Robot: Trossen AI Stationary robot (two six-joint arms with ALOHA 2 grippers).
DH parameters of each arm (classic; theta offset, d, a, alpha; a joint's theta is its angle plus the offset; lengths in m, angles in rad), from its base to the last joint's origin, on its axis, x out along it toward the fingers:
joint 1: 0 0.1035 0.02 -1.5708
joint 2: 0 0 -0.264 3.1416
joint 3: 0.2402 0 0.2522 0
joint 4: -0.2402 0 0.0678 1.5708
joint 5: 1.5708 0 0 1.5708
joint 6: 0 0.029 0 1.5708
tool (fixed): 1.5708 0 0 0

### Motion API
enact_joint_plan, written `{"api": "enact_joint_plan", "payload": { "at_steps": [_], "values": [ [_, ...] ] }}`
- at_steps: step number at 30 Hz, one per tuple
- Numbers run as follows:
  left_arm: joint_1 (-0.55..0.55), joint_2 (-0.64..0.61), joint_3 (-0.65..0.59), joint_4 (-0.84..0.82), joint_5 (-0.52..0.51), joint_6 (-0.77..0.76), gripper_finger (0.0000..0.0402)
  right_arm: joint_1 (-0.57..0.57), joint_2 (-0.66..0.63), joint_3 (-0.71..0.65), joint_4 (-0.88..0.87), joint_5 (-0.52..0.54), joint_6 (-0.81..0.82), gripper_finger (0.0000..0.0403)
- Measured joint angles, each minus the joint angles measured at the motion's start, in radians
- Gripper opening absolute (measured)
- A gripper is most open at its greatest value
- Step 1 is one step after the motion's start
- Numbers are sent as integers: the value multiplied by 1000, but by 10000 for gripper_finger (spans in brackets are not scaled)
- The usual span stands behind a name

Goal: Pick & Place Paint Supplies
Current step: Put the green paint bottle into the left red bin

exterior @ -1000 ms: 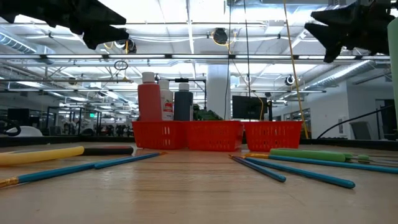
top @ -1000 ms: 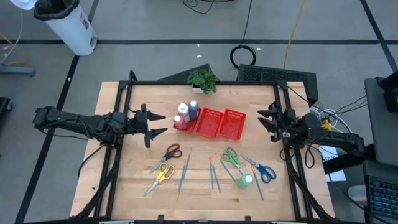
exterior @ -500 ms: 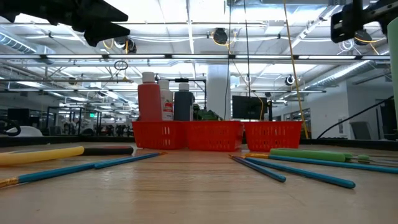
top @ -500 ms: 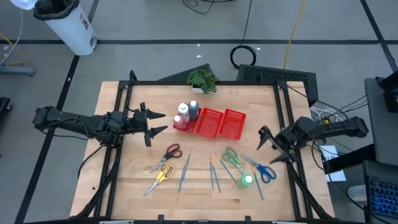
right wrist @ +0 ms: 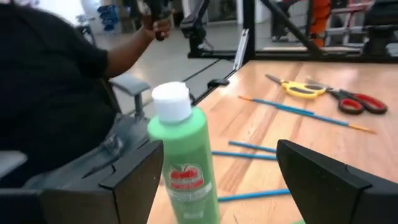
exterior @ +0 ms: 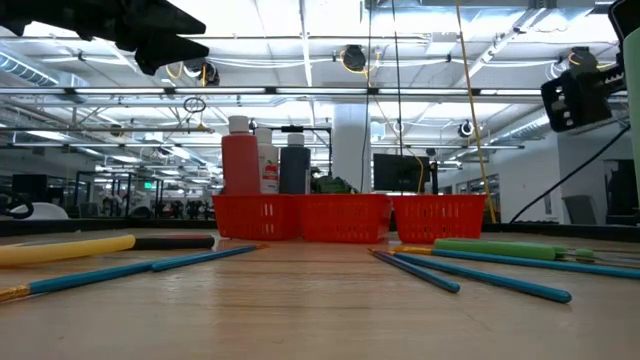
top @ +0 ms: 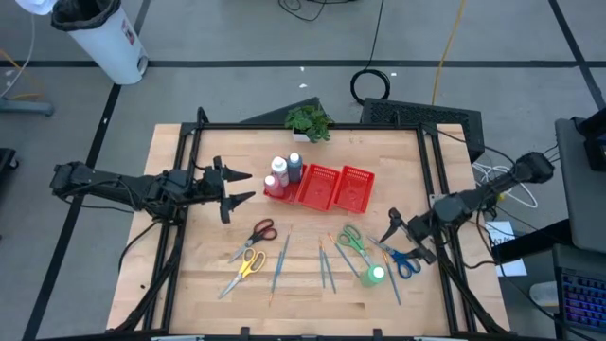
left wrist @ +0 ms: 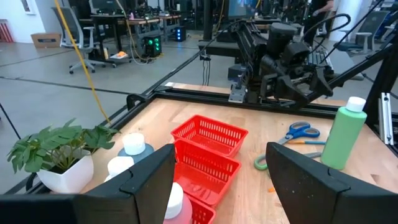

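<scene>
A green paint bottle with a white cap stands upright on the table near its near right corner. My right gripper hovers open just right of it, above the blue scissors. In the right wrist view the bottle shows between the fingers, closer to one, and apart from both. Three bottles stand in the left part of the red tray. Green, red and yellow scissors and thin brushes lie flat on the wood. My left gripper waits open, left of the tray.
A small potted plant stands at the far edge. A black frame borders the table on each side. In the right wrist view a person in a dark sleeve is beyond the table's near side. Bare wood lies between the tray and the scissors.
My right arm has swung from the table's right edge, level with the tray, toward the near edge. It has turned to face the green bottle and the blue scissors and has opened wider. My left arm and all the supplies have kept still.
</scene>
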Motion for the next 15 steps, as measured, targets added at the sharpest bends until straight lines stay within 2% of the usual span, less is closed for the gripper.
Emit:
{"api": "enact_joint_plan", "payload": {
  "at_steps": [7,15],
  "values": [
    [0,0,0,0,0,0,255,172,135,-2,7,266,70,302],
    [0,0,0,0,0,1,255,368,400,10,249,478,112,302]
  ]
}}
